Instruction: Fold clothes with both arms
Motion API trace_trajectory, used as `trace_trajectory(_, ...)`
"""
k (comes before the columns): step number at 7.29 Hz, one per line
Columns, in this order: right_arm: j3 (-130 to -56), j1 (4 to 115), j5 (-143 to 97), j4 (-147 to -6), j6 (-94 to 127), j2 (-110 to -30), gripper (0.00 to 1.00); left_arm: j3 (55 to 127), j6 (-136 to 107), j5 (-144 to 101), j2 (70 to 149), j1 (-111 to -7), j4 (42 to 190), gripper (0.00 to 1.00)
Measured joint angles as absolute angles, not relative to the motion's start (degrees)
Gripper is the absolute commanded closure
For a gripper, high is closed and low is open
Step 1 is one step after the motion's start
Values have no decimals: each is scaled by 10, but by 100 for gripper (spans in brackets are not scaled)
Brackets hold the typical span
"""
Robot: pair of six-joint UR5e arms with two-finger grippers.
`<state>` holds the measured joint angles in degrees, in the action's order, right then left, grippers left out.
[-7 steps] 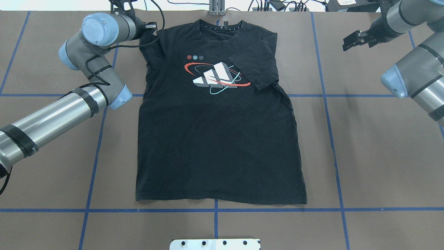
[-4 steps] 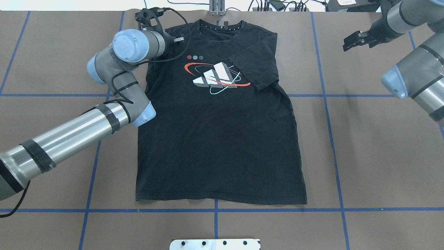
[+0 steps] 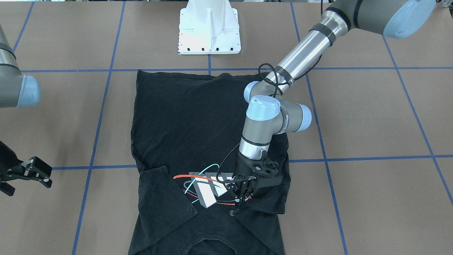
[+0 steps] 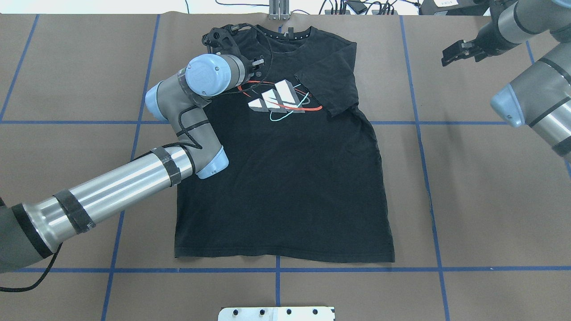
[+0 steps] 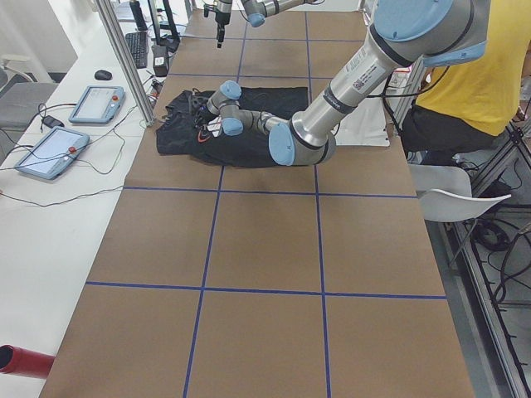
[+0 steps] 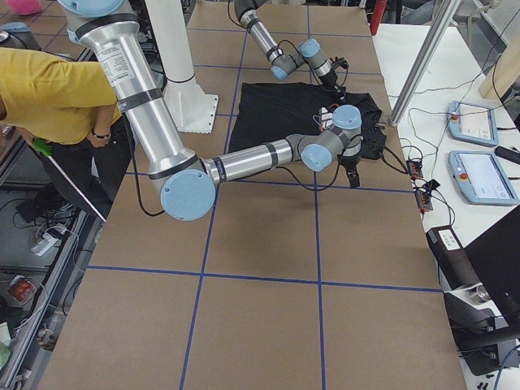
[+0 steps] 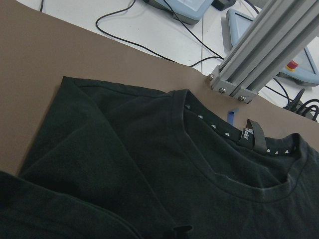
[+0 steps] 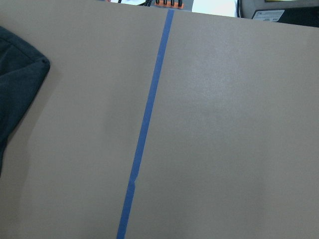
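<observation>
Black T-shirt (image 4: 285, 187) lies with its long axis straight out from your robot's base (image 3: 209, 32), collar at the far end; left gripper (image 3: 241, 201) clenches its sleeve (image 3: 266, 202), right gripper (image 4: 447, 54) hangs released.

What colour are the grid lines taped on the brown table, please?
The tape lines are blue; clearest overhead.

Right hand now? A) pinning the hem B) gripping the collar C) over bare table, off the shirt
C: the right hand hangs open over bare table, clear of the shirt; its wrist view shows mostly table and blue tape.
</observation>
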<state>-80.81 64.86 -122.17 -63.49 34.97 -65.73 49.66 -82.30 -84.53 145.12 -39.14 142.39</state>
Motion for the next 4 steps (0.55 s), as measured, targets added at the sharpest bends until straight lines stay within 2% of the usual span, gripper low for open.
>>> trace_trajectory(4, -808, 648, -1220, -635, 350, -657, 0, 510, -617, -899, 1441, -472, 1421, 0)
